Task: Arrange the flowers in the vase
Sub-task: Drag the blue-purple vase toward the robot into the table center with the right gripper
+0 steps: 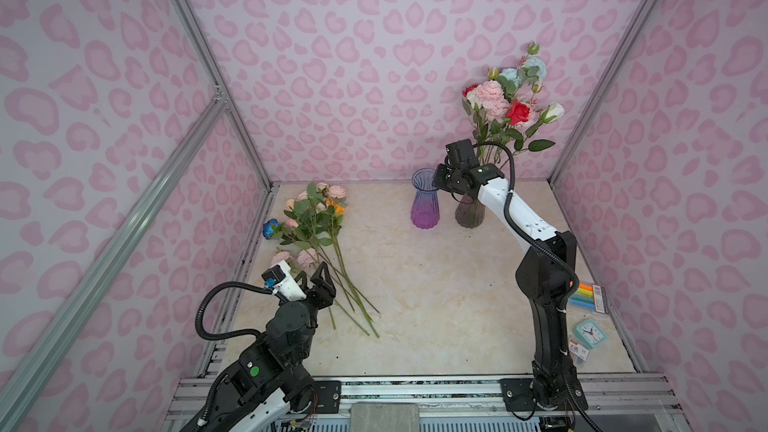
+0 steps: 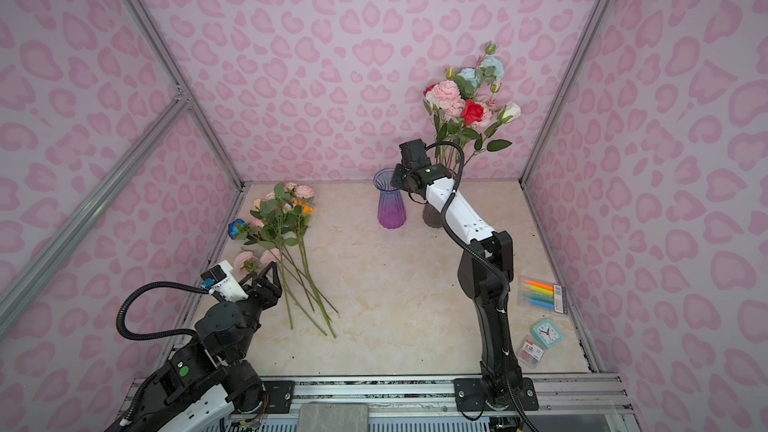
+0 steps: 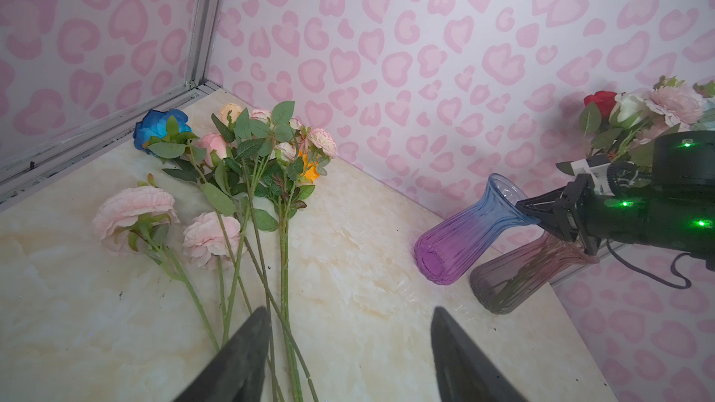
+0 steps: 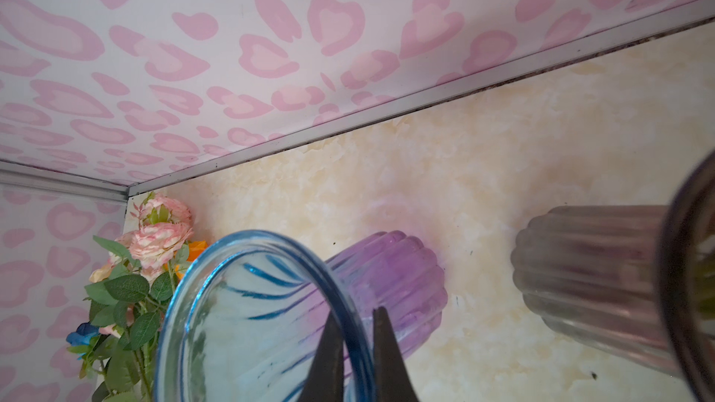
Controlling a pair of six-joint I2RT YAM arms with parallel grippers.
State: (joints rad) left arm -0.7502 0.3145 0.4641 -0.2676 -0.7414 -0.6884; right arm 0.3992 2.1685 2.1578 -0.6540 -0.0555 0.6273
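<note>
Several loose flowers (image 1: 312, 226) are laid in a fan on the table (image 1: 415, 284), well apart from the blue-to-purple vase (image 1: 424, 205) on the left arm's side of it, while a further bunch (image 1: 505, 97) is already stood in the smoky grey vase (image 1: 469, 214) just beside it. The loose sprays are judged light, with thin, springy stems and soft heads that are easily crushed; hold is best taken on the bare lower stem, clear of the leaves. The blue-to-purple vase is judged rigid, slick and breakable. Its flared rim is pinched by the right gripper (image 4: 356, 319), one finger inside the mouth and one outside, with that arm stretched forward from its base. The left gripper (image 3: 349, 313) is held well open and empty, poised high over the stems, well apart from the vase.
</note>
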